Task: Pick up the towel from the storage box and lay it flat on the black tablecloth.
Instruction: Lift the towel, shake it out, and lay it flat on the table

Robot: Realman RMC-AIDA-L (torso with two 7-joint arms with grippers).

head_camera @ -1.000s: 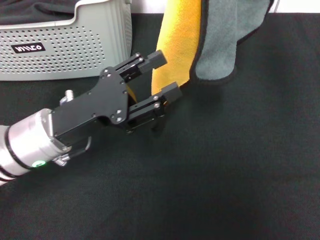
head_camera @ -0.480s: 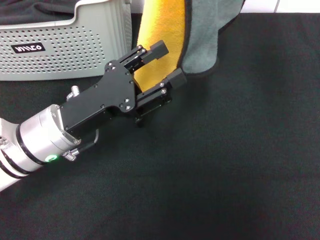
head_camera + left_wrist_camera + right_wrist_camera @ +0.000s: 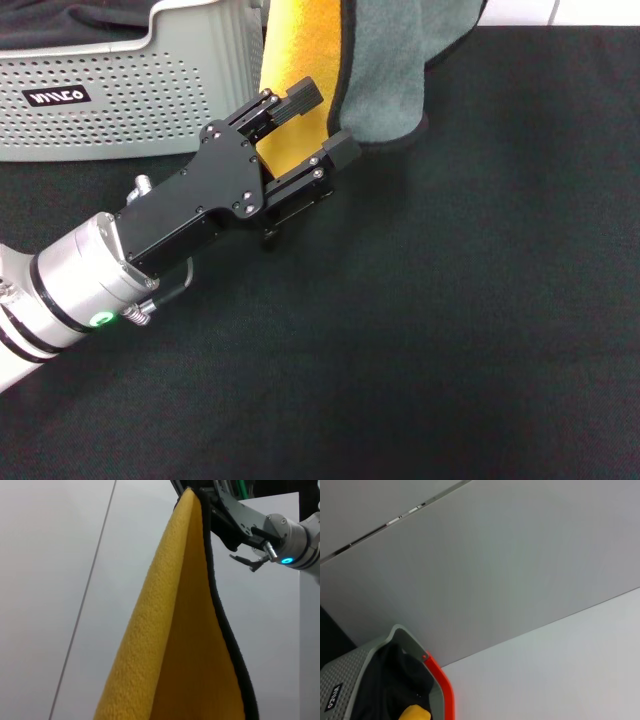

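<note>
Towel [image 3: 385, 70] now further left, yellow face between left claw [image 3: 322, 122] fingers; claw wide open, holding nothing

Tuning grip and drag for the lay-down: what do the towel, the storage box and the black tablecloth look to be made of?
The towel looks like fleecy, napped fabric, grey-teal on one face, yellow-orange on the other, edged in black stitching. The storage box appears to be light grey moulded plastic, smooth, with rows of punched holes. The black tablecloth seems a fine matte, felt-like cloth without sheen.
</note>
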